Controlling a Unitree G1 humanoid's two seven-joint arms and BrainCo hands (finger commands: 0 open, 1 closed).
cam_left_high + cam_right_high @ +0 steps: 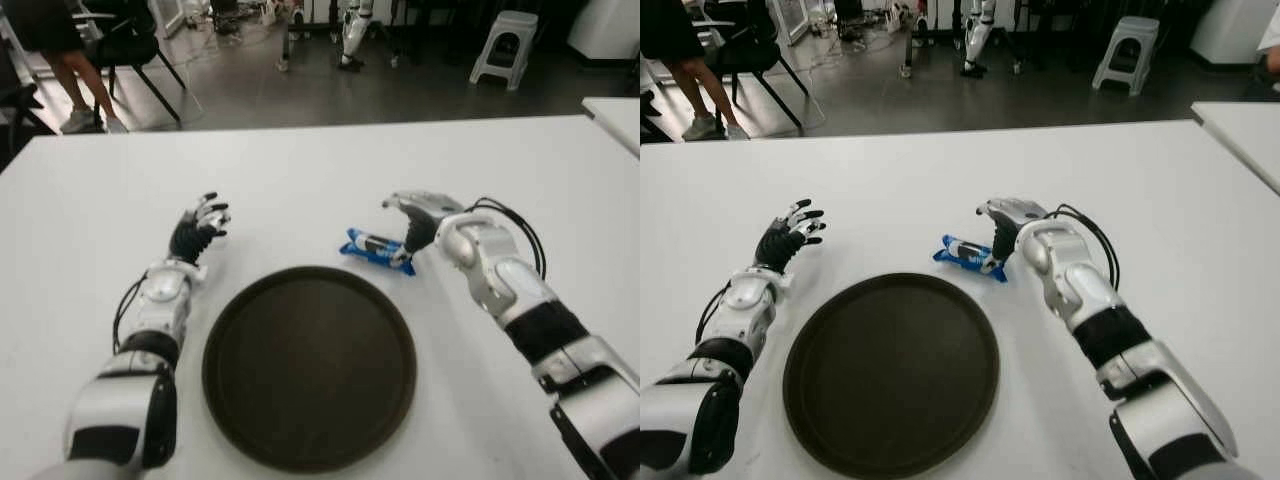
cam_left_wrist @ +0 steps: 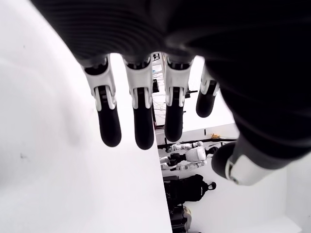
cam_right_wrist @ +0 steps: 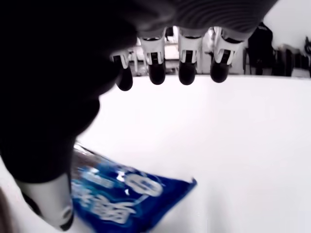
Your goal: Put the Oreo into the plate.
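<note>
Blue Oreo packet (image 1: 377, 250) beside a dark brown round plate (image 1: 310, 365) on a white table (image 1: 300, 170).
The packet carries white lettering. Both robot hands, left hand (image 1: 199, 228) and right hand (image 1: 415, 222), are silver-white with black fingertips.

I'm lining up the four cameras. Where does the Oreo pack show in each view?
Left eye: Oreo pack on the table, just beyond the plate, at the right hand.
Right eye: pack near the centre, same spot beyond the plate's rim.
Left wrist: not in it.
Right wrist: blue pack low in the picture, below the open fingers.
Shared landmark: the right hand beside the pack.
</note>
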